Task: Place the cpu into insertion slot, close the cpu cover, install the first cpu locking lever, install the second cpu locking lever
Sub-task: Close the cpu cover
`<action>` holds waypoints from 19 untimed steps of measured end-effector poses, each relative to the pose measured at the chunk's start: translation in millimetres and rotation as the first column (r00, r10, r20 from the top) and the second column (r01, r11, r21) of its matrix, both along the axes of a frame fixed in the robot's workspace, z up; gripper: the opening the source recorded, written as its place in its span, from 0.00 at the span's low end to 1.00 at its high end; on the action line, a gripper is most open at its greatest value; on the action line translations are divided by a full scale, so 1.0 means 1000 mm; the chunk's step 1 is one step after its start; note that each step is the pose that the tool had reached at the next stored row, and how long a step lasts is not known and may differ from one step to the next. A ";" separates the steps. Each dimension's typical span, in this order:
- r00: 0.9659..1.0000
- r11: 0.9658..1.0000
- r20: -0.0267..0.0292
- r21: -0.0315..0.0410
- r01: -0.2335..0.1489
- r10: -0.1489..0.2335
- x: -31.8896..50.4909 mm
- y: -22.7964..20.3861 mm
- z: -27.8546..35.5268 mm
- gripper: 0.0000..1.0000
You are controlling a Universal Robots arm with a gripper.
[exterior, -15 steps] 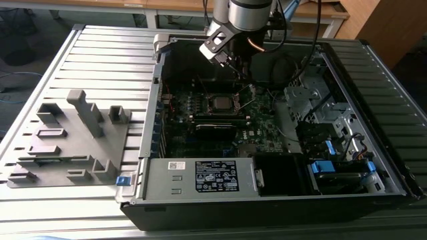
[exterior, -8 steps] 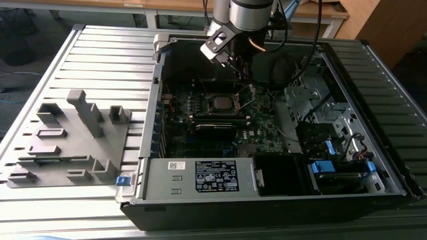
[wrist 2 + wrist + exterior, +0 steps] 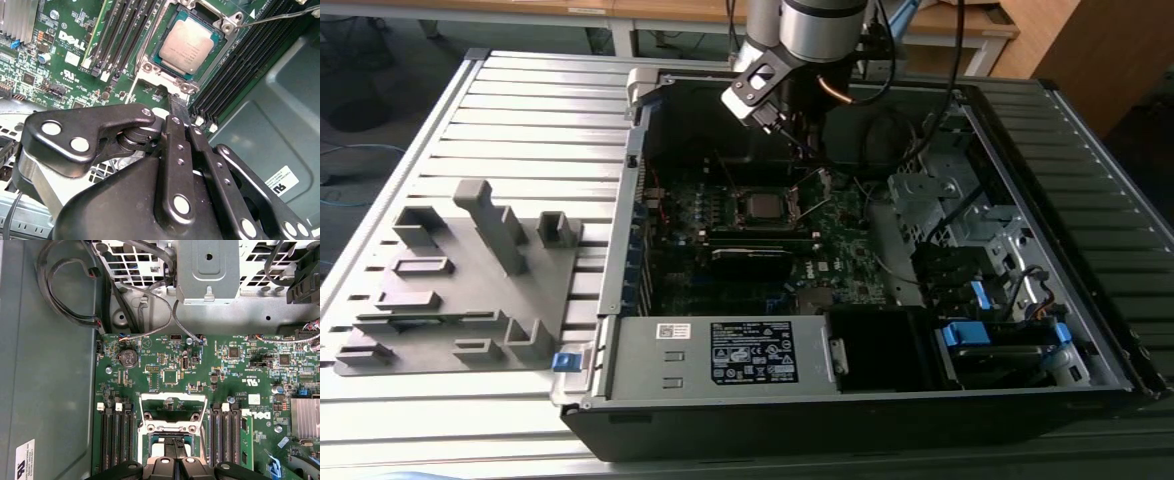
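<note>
cpu sits seated, upper middle of the second wrist view. gripper is pinched shut, holding nothing. cpu cover looks flipped up, I think, so press its rim evenly and stay off the chip.

The gripper is hovering, fingers pressed together, over the cpu, which is sitting in the insertion slot on the green circuit board. The cpu cover is standing raised just beside it. Black memory slots are flanking both sides, and a coin battery is lying near the board's edge.
</note>
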State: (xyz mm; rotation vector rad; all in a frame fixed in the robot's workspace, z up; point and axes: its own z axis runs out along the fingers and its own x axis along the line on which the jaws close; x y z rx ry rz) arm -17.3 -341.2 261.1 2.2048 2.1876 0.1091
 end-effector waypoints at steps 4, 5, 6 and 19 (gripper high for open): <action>1.000 1.000 0.000 0.000 0.000 0.000 0.0036 0.0000 -0.0001 0.11; 1.000 1.000 0.000 0.000 0.000 0.000 0.0051 0.0000 -0.0001 0.11; 1.000 1.000 0.000 0.000 0.000 0.000 0.0063 0.0000 -0.0001 0.11; 1.000 1.000 0.000 0.000 0.000 0.000 0.0101 0.0000 0.0017 0.11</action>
